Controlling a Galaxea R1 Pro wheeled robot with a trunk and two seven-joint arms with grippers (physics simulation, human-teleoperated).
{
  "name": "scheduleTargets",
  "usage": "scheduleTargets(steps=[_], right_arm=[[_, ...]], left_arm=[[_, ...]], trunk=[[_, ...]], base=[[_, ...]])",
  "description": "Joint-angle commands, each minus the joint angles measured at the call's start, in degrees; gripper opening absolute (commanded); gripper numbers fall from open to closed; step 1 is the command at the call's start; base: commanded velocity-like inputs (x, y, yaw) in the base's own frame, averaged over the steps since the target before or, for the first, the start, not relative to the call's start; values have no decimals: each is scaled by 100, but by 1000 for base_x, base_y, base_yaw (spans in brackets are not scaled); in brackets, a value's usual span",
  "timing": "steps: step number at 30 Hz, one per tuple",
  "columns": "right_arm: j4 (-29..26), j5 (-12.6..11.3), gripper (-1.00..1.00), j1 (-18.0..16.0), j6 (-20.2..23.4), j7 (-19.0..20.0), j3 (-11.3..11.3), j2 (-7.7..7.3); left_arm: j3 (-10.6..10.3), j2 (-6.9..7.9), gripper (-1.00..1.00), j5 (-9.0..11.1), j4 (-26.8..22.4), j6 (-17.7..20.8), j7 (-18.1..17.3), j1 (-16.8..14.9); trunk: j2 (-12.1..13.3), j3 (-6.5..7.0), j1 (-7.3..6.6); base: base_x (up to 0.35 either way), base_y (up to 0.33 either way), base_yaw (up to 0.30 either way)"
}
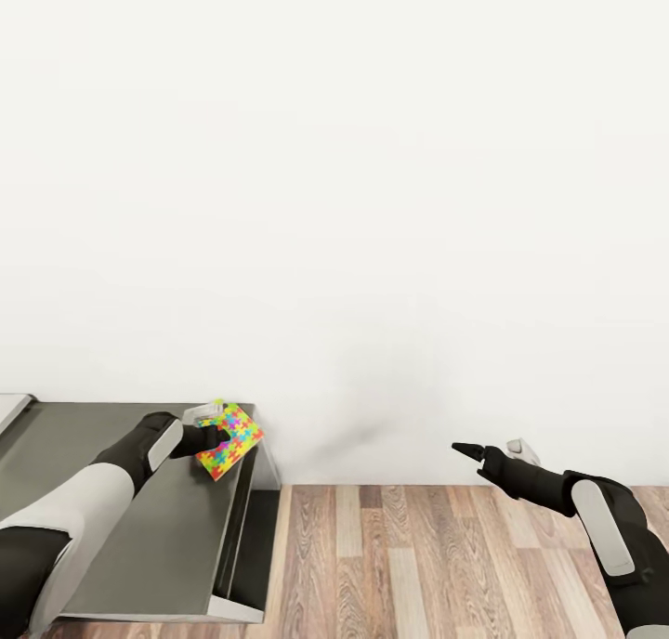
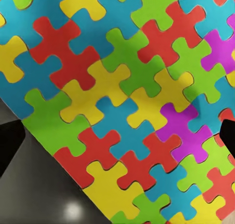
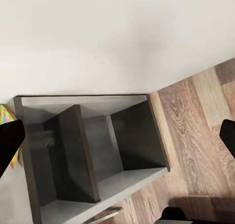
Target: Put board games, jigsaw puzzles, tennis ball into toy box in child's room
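Multicoloured jigsaw puzzle (image 1: 229,439), 1 flat square of interlocking yellow, blue, red and green pieces, lay under the open left pincer (image 1: 212,437), jutting over the edge at the far right corner of the grey counter (image 1: 111,490) and close to the white wall (image 1: 372,202). From the left wrist camera the puzzle face (image 2: 122,101) spanned the frame between the 2 dark fingertips (image 2: 10,150), so I judged the pincer spread wide over the square, not closed on it. Judgement: the puzzle was not yet picked up and still rested on the counter's edge. No toy box appeared, so the drop-off probably lay elsewhere along the counter, to the robot's left. Right arm was stretched forward over the wood-plank floor (image 1: 446,555), well apart from the counter; right pincer (image 1: 465,450) carried nothing, and its 2 fingertips (image 3: 10,145) stood at opposite edges of its wrist camera's frame, so I read it as spread wide, likely parked out of the way. That camera looked at an open dark grey cabinet (image 3: 98,155) with a divider, beside the floor.
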Motion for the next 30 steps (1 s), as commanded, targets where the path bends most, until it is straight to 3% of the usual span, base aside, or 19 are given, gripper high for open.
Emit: scheduleTargets(steps=[1, 30], right_arm=[[0, 52, 100, -7, 25, 55, -11, 1], [0, 62, 100, -2, 15, 55, -6, 20]], left_arm=[[-34, -23, 100, 203, -95, 29, -49, -4], [-28, -20, 100, 203, -99, 30, -52, -4]], trunk=[[-9, -10, 4], [-9, -10, 4]], base=[[0, -113, 0], [-16, -24, 0]])
